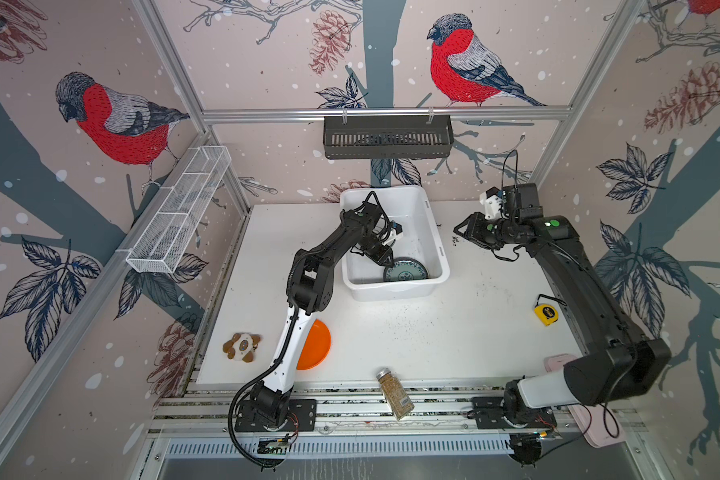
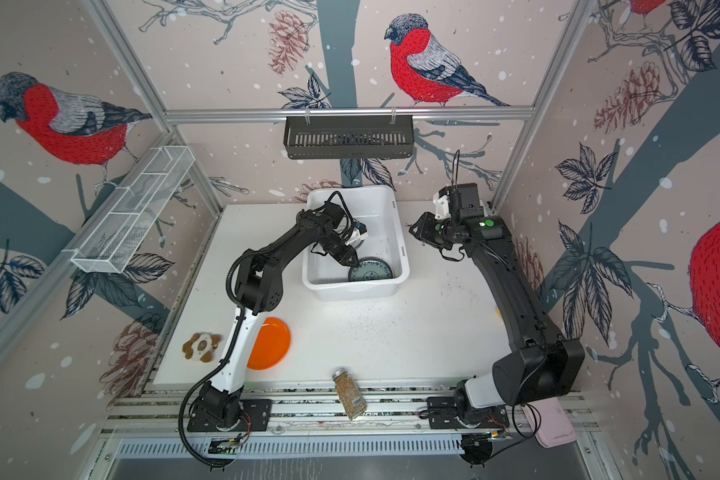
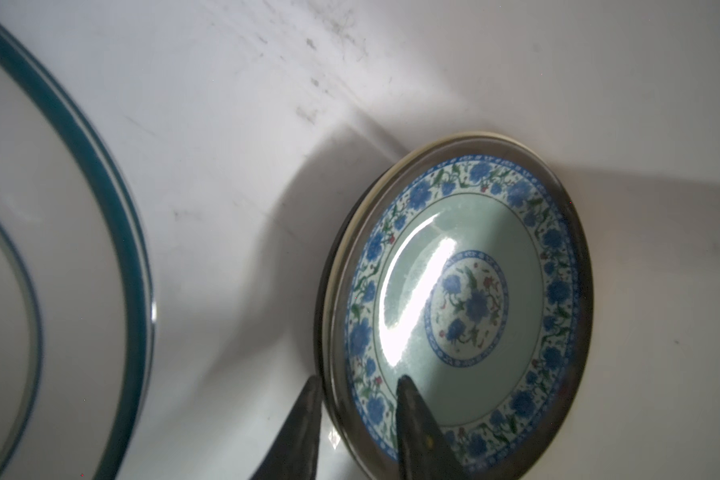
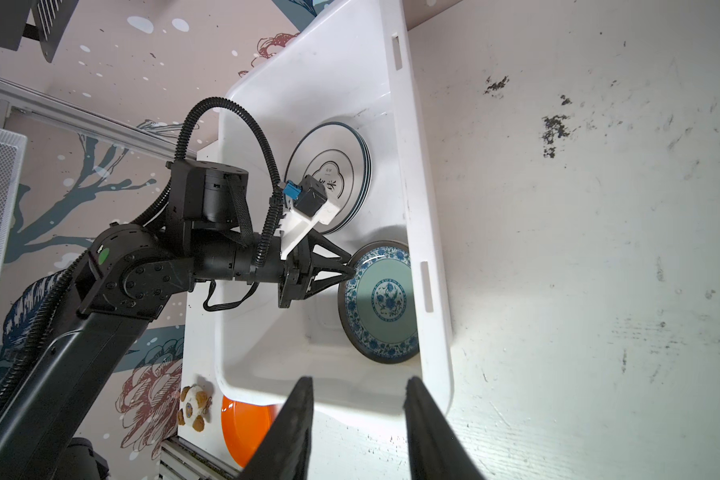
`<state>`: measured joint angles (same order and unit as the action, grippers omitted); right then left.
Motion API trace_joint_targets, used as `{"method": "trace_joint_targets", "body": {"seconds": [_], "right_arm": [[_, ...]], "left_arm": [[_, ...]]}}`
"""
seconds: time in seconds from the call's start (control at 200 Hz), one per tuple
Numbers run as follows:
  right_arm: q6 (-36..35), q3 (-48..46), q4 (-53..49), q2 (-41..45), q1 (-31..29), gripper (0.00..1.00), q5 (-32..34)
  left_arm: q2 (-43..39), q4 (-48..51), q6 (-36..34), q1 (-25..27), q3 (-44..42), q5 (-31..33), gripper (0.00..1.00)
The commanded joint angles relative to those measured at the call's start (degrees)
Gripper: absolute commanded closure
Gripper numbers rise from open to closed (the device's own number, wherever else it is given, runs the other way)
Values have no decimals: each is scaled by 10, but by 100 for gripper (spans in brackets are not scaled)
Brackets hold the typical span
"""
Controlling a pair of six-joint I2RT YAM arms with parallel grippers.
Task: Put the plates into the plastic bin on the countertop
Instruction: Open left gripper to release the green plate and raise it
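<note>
The white plastic bin (image 1: 433,232) (image 2: 400,232) (image 4: 416,166) stands at the back of the countertop (image 1: 433,332). In its near right corner a teal-patterned plate (image 1: 406,269) (image 2: 371,271) (image 3: 466,307) (image 4: 385,299) lies on top of a cream rim (image 3: 474,135) and a dark one. My left gripper (image 1: 389,264) (image 3: 358,380) (image 4: 350,264) reaches into the bin, open, with one finger on each side of that plate's rim. A white plate with a dark rim and an emblem (image 4: 329,166) (image 3: 59,249) lies farther back in the bin. An orange plate (image 1: 319,345) (image 2: 273,343) (image 4: 246,432) sits on the countertop, partly under the left arm. My right gripper (image 1: 458,228) (image 4: 358,380) hangs open and empty beside the bin's right side.
A spice jar (image 1: 395,392) lies at the front edge. A yellow tape measure (image 1: 546,313) sits on the right, and a plush toy (image 1: 242,345) at the front left. A black slotted basket (image 1: 387,137) hangs on the back wall and a white wire tray (image 1: 179,208) on the left wall.
</note>
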<state>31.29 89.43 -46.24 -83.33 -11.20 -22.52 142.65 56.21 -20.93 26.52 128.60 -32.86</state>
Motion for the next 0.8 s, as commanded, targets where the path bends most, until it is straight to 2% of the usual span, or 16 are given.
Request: {"method": "trace_joint_targets", "body": {"seconds": [0.0,0.305,0.575,0.796], "right_arm": [[0,13,4,-6,0,61,0],[4,35,-6,-16,1,62,7],[-16,76,-23,-45,1,62,10],[-46,114,-34,-69,1,61,13]], "left_arm": [[-16,7,-8,-1,2,-17,63],[-40,12,-27,-10,7,-18,50],[-59,43,-54,-33,51,-14,39],[-125,82,-102,-65,74,1,22]]}}
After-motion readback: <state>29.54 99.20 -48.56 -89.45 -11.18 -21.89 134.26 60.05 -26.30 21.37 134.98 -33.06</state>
